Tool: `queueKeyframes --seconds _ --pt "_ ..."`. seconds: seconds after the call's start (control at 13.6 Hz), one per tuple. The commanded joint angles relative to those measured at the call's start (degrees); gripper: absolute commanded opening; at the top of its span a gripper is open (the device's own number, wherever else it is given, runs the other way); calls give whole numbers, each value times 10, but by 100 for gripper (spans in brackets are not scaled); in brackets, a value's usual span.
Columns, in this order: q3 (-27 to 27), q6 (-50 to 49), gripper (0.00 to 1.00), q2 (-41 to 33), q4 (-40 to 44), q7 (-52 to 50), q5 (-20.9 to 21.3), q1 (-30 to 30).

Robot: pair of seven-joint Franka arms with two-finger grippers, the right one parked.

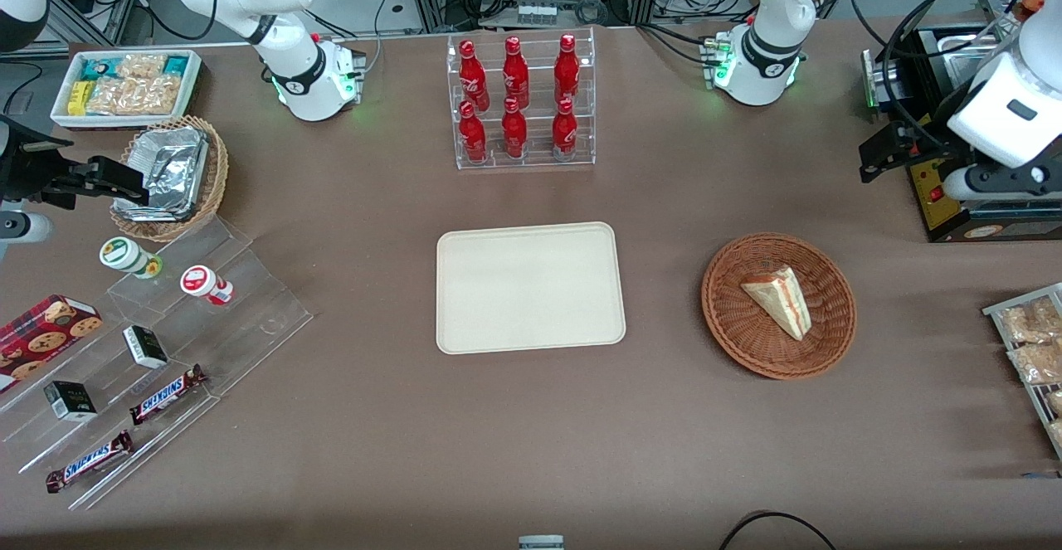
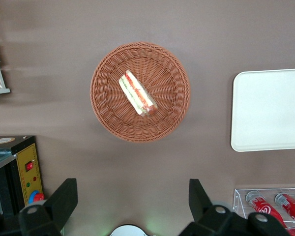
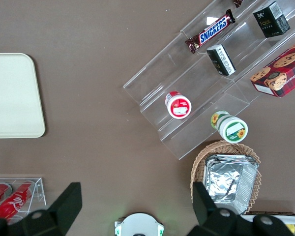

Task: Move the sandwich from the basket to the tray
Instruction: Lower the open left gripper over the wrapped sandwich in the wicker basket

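The sandwich [image 1: 780, 297] [image 2: 137, 94] is a pale bread wedge with red and green filling. It lies in the round reddish-brown wicker basket [image 1: 722, 318] [image 2: 103, 113]. The cream tray [image 1: 529, 287] [image 2: 270, 110] [image 3: 12, 96] lies flat beside the basket, toward the parked arm's end, with nothing on it. My gripper [image 1: 879, 156] [image 2: 132, 199] hangs open and empty, high over the table. It is farther from the front camera than the basket and toward the working arm's end. Bare tabletop shows between its fingers.
A clear rack of red bottles [image 1: 521, 102] [image 2: 275, 206] stands farther back than the tray. A black machine [image 1: 954, 201] sits beside my gripper, and a rack of snack bags [image 1: 1029, 343] lies nearer the camera. Acrylic steps with snacks [image 1: 166, 343], a foil-filled tan basket [image 1: 170, 177] and a white bin [image 1: 124, 85] are at the parked arm's end.
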Motion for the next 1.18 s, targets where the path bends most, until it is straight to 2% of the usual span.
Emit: queueKeyframes --seconds 0.0,0.59,0.74,1.11 --pt "2 10 100 -14 -17 11 0 -2" --pt "3 61 100 27 -31 2 11 1" --pt "4 118 100 28 -84 -8 11 2" --pt "4 299 100 23 -235 -156 11 2"
